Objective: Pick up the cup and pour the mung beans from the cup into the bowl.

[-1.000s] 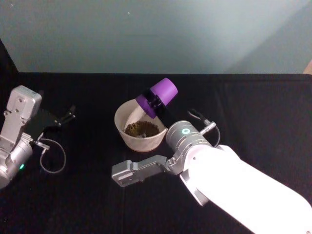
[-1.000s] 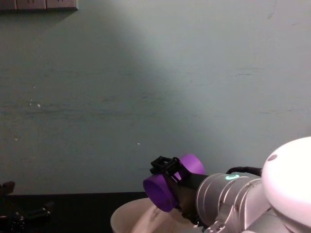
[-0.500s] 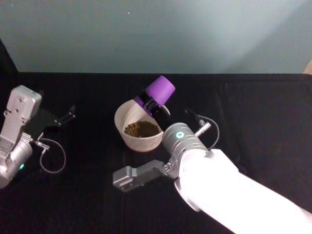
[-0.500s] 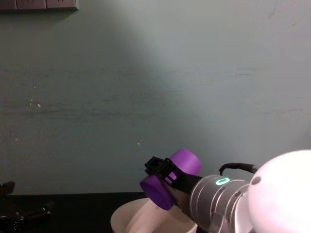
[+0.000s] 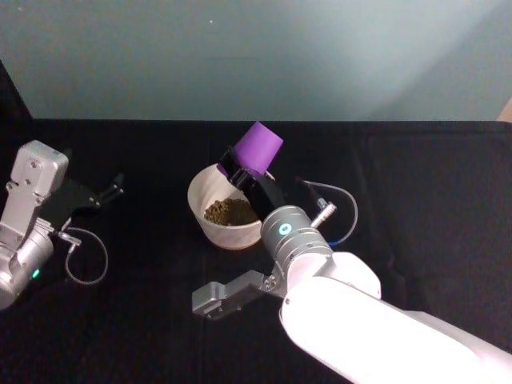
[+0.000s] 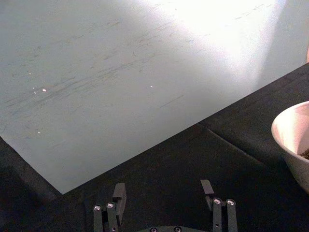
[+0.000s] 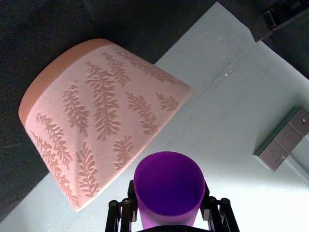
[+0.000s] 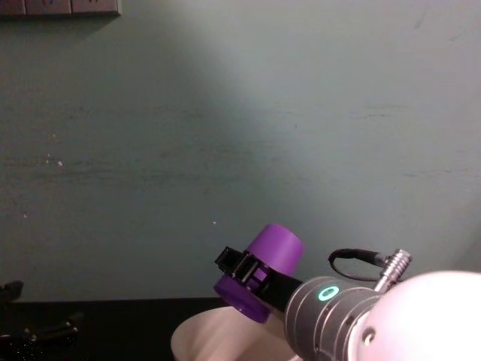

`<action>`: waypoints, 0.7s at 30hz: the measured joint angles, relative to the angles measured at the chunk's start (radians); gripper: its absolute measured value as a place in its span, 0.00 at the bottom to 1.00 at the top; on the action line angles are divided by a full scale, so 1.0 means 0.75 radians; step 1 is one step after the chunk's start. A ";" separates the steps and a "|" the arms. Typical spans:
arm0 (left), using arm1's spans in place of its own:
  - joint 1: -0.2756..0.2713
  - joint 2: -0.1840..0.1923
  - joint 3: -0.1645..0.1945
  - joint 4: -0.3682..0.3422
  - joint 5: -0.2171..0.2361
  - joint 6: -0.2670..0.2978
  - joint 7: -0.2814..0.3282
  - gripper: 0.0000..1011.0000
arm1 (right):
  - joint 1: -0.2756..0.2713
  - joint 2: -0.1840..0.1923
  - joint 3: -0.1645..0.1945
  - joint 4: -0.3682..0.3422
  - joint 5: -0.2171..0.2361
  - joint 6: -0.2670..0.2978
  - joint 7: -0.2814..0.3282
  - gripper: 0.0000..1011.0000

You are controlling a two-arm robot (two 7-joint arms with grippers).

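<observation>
The purple cup is tipped mouth-down over the far right rim of the cream-white bowl, with its base pointing up. My right gripper is shut on the cup just above that rim. A heap of mung beans lies in the bowl. From the chest, the cup slants above the bowl's rim in the right gripper. The right wrist view has the cup and the bowl's fern-patterned outer wall. My left gripper is parked open at the table's left.
Black cloth covers the table, which ends at a pale wall behind. A loose cable loops by the left arm. The right arm's white forearm fills the near right. A wall socket sits high on the wall.
The right wrist has rolled further, swinging the cup's base up and to the left so it stands steeper over the bowl. The left arm has not moved.
</observation>
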 joint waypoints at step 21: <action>0.000 0.000 0.000 0.000 0.000 0.000 0.000 0.99 | -0.039 -0.006 0.045 -0.040 0.024 0.028 -0.028 0.72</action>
